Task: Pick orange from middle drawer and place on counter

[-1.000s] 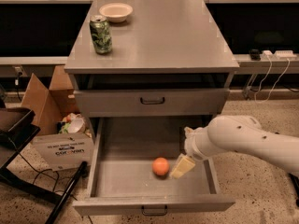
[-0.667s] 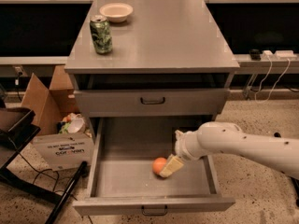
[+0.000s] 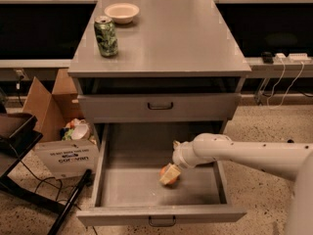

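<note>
Gripper, cream-coloured, sits low inside the open middle drawer, right of centre and toward the near edge, pressed against the orange; it is open and has not closed on the fruit. Only the left and lower edges of the orange show, and it lies on the flat drawer floor, the sole thing in that tray. A white arm reaches in from the right, crossing above the drawer's right wall. Directly above the tray, the taller drawer front with its dark handle is shut. On the table, a green soda can stands upright near the left edge, and a cream bowl sits farther back, just beyond the can and a little to its right; what the bowl holds is not visible. Most of the table to the right of these two is bare grey surface. Left of the cabinet, on the speckled floor, an open cardboard box leans beside a white labelled box stuffed with mixed items, and a black stand lies nearer the left edge. White cables hang at the far right.
</note>
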Controlling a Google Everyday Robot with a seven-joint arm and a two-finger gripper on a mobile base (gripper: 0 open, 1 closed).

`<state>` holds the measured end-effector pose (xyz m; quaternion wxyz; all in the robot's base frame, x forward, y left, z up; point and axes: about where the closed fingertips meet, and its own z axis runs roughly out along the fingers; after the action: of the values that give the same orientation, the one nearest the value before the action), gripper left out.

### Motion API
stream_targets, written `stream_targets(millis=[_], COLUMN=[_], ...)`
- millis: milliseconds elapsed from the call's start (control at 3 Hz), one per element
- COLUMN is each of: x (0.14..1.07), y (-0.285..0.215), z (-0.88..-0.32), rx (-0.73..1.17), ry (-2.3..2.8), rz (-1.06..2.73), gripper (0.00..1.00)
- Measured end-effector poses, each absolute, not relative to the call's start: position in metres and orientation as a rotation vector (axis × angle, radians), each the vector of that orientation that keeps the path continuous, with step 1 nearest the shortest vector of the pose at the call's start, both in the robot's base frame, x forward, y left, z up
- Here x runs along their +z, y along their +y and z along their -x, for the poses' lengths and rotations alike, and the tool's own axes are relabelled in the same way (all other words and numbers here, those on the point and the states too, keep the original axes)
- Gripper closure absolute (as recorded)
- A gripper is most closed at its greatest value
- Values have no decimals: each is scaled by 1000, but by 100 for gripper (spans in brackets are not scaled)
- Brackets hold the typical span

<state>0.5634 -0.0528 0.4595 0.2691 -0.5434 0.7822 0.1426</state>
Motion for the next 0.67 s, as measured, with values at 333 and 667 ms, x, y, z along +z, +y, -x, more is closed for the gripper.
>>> stream_targets(millis=[333,667], x=[418,395], y=[-47,-45], z=[-563,-553], rx=[405,427], ry=[2140,2174], rz=[1508,1518], gripper=[0,0])
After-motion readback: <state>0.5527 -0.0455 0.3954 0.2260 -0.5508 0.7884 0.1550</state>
